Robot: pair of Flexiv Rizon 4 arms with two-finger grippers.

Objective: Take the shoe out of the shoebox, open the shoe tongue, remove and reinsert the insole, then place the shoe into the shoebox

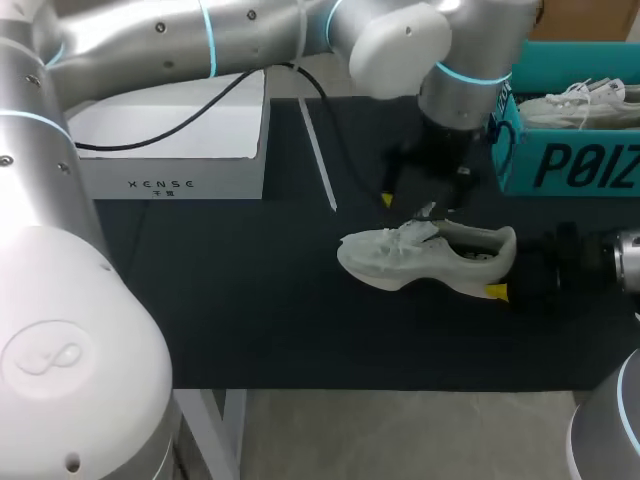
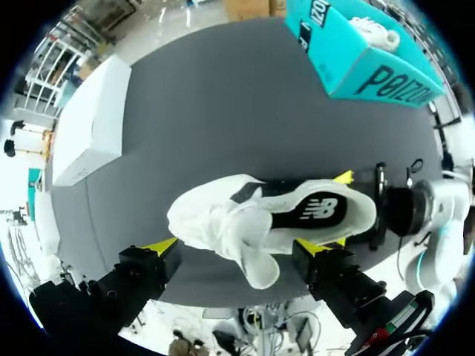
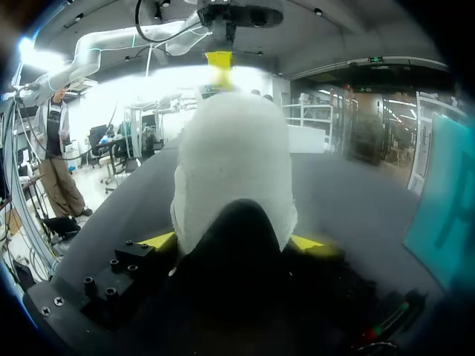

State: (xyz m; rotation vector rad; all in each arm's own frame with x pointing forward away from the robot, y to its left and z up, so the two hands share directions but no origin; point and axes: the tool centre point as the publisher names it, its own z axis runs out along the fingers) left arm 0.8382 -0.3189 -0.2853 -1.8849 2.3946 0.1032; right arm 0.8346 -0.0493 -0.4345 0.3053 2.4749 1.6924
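Observation:
A white sneaker [image 1: 430, 255] stands upright on the dark mat, toe toward the left. In the left wrist view its tongue [image 2: 252, 252] is pulled up and out, and the dark insole [image 2: 312, 211] shows inside. My left gripper [image 2: 234, 248] hangs just above the sneaker's middle [image 1: 425, 205], fingers open and straddling it without touching. My right gripper [image 1: 510, 265] comes in from the right and is shut on the sneaker's heel [image 3: 234, 193], one yellow tip on each side [image 3: 234, 241]. The teal shoebox [image 1: 570, 150] stands at the back right.
A second white shoe [image 1: 585, 100] lies in the teal shoebox [image 2: 371, 59]. A white box [image 1: 170, 150] sits at the back left, with a black cable over it. A thin white strip [image 1: 318, 150] hangs from my left arm above the mat between the boxes.

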